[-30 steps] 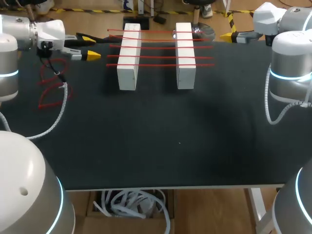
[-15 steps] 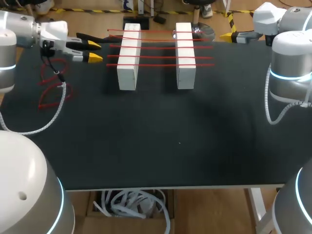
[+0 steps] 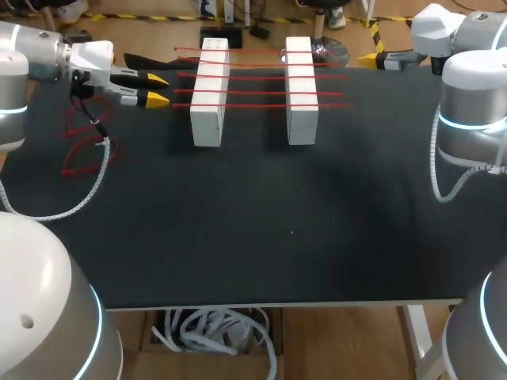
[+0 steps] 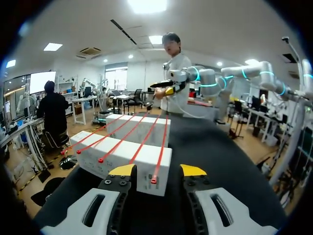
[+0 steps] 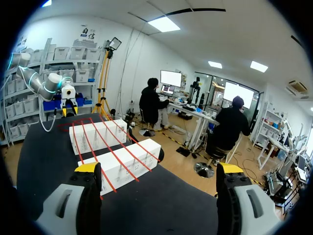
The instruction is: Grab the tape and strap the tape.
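Note:
Two white blocks (image 3: 209, 95) (image 3: 300, 91) stand side by side at the back of the black table, with several red tapes (image 3: 253, 93) stretched across both. My left gripper (image 3: 158, 89) hovers just left of the left block, open. In the left wrist view the nearest tape's end (image 4: 153, 180) hangs over the near block (image 4: 122, 156), between the left gripper's (image 4: 157, 170) spread fingers, touching neither. My right gripper (image 3: 371, 58) hangs at the table's back right, wide open and empty. In the right wrist view this gripper (image 5: 159, 169) faces the blocks (image 5: 120, 164) from farther off.
Loose red tapes (image 3: 83, 138) lie in a tangle on the table's left side, under my left arm's white cable (image 3: 93, 178). The black table (image 3: 261, 229) stretches bare in front of the blocks to its front edge.
My left gripper has slid right, closer to the left block and the tape ends. The right arm has kept still.

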Motion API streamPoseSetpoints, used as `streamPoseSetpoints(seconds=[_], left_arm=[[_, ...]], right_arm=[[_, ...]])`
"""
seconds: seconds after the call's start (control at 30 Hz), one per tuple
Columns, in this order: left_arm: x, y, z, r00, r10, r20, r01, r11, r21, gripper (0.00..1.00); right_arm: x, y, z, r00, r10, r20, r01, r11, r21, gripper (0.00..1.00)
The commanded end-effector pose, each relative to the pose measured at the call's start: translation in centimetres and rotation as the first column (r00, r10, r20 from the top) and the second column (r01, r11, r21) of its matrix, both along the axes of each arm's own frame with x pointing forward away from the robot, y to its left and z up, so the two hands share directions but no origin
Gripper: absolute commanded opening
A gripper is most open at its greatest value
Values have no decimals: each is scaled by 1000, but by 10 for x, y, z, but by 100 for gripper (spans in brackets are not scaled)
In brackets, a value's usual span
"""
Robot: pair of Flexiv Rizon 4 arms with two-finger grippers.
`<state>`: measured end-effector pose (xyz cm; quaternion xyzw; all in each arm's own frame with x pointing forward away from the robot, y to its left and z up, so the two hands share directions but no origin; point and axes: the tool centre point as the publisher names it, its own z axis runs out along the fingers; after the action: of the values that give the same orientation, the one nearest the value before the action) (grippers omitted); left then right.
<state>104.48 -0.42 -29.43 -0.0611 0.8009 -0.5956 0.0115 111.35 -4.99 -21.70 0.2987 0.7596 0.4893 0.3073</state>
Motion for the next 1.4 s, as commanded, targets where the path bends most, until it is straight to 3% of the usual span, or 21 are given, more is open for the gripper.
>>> streamPoseSetpoints(seconds=[0.03,0.43,1.4], left_arm=[[4,-4,-10,999,-31,-17,30,999,-25,35],[2,-10,-25,997,-24,-71,18,996,-83,38],[7,-16,-37,997,-16,-77,6,991,-130,39]], right_arm=[[0,0,0,1000,0,-2,0,1000,-1,100],[0,0,0,1000,0,-2,0,1000,-1,100],[0,0,0,1000,0,-2,0,1000,-1,100]])
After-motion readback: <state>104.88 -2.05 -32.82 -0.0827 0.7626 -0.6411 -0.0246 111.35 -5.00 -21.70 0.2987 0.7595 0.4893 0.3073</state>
